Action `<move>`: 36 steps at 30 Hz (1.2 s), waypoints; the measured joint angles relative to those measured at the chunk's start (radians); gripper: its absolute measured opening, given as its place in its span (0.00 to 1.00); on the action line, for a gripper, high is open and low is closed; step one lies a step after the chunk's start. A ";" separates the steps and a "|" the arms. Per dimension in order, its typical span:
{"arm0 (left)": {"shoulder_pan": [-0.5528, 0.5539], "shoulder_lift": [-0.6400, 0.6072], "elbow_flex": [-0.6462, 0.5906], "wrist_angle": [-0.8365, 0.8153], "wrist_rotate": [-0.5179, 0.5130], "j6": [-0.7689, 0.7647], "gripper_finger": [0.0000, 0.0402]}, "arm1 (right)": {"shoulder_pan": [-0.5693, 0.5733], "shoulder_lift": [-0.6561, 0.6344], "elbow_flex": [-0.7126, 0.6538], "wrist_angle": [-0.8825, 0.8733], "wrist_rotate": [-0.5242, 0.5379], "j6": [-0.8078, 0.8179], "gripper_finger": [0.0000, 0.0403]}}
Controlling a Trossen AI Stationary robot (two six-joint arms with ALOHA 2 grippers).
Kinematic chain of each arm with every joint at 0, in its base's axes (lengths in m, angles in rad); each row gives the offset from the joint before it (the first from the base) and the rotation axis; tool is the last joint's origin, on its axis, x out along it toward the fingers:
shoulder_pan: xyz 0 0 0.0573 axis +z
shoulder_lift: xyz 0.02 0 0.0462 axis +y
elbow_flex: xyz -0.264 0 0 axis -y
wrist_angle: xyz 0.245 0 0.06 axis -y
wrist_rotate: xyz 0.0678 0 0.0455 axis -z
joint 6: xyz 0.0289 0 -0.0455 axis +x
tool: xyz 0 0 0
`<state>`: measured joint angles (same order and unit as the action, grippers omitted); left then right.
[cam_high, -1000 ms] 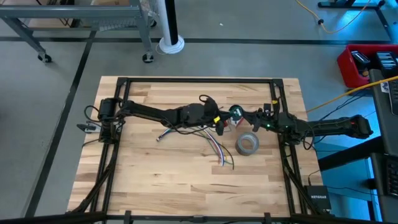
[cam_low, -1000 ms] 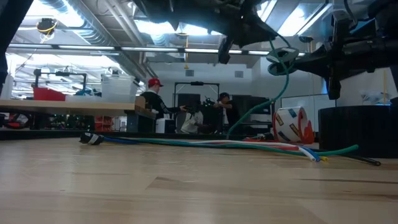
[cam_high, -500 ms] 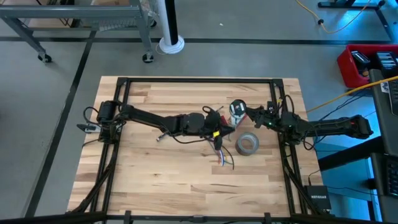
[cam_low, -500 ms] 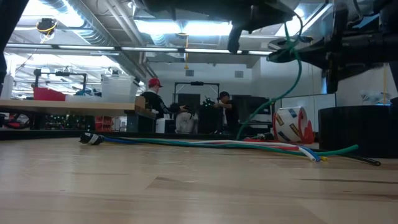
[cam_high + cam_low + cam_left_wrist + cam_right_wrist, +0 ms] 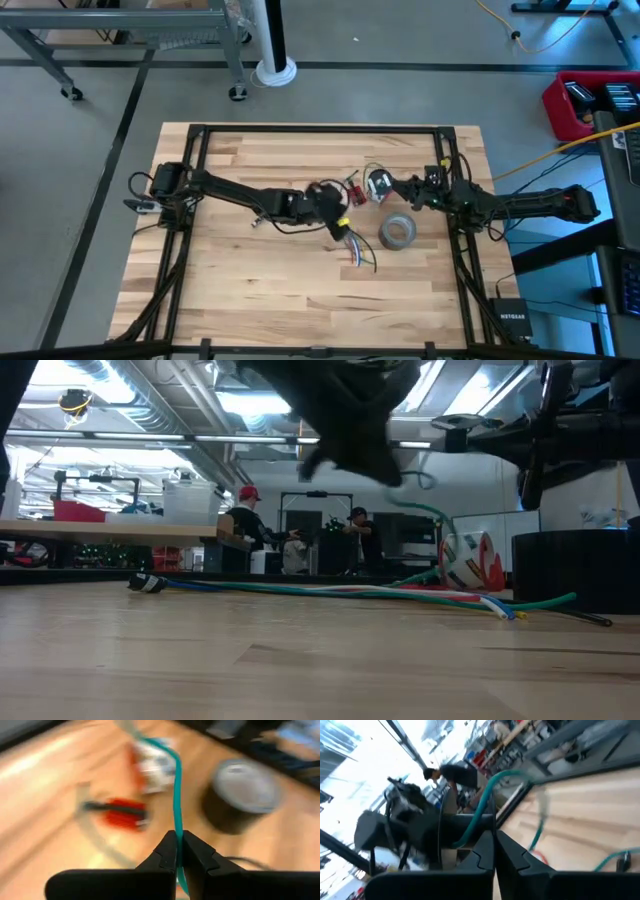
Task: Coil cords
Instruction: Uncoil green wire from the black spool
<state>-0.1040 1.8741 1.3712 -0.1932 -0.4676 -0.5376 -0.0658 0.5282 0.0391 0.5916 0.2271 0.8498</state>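
Broadly, I have the wooden table (image 5: 230, 260) under both arms, and the job looks early to me: nothing on it reads as a finished coil yet.

Next down in size, the grey tape roll (image 5: 397, 232) sits right of centre, not part of the work. Beside it the bundle of multicoloured strands (image 5: 355, 250) lies loose on the wood, its ends fanned out toward the near edge. In the low view those strands run flat and straight along the tabletop, so I judge that bundle not yet wound at all.

My left gripper (image 5: 178, 851) is over the middle of the table, jaws pinched shut on the dark green wire (image 5: 176, 795); its wrist view shows the wire clamped between the 2 fingers and running on toward the red-and-white pieces (image 5: 372, 184). My right gripper (image 5: 493, 845) hangs near the right rail, fingers closed together, with the same green wire arcing out from them in its wrist view; I take it to be gripping a black spool that the wire passes round, though the contact itself is hard to make out.

So 1 short wire is strung in the air between my left gripper and the spool, perhaps starting a loop. What is left, as I judge it: form that loop properly, set it down, then coil the whole long bundle.
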 joint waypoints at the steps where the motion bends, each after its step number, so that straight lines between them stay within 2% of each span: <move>1: 0.000 -0.014 0.000 -0.045 -0.038 -0.009 0.01 | 0.000 0.000 0.000 -0.010 -0.005 0.009 0.00; 5: 0.004 -0.071 0.000 -0.143 -0.169 -0.008 0.01 | 0.000 0.000 0.000 -0.066 -0.010 0.014 0.00; 8: 0.019 -0.111 0.000 -0.119 -0.220 0.045 0.01 | 0.000 0.000 0.000 -0.151 -0.008 0.040 0.00; 15: 0.074 -0.134 0.000 0.013 -0.229 0.171 0.01 | 0.000 0.000 0.000 -0.292 -0.027 0.094 0.00; 24: 0.092 -0.132 0.000 0.295 -0.153 0.329 0.01 | 0.000 0.000 0.000 -0.432 -0.056 0.177 0.00; 28: 0.091 -0.132 0.000 0.389 -0.013 0.336 0.01 | 0.000 0.000 0.000 -0.429 -0.008 0.178 0.00; 36: 0.055 -0.131 0.000 0.388 0.168 0.291 0.01 | 0.000 0.000 0.000 -0.369 0.146 0.178 0.00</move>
<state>-0.0488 1.7432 1.3708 0.1944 -0.2994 -0.2464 -0.0658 0.5282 0.0391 0.2230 0.3734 1.0275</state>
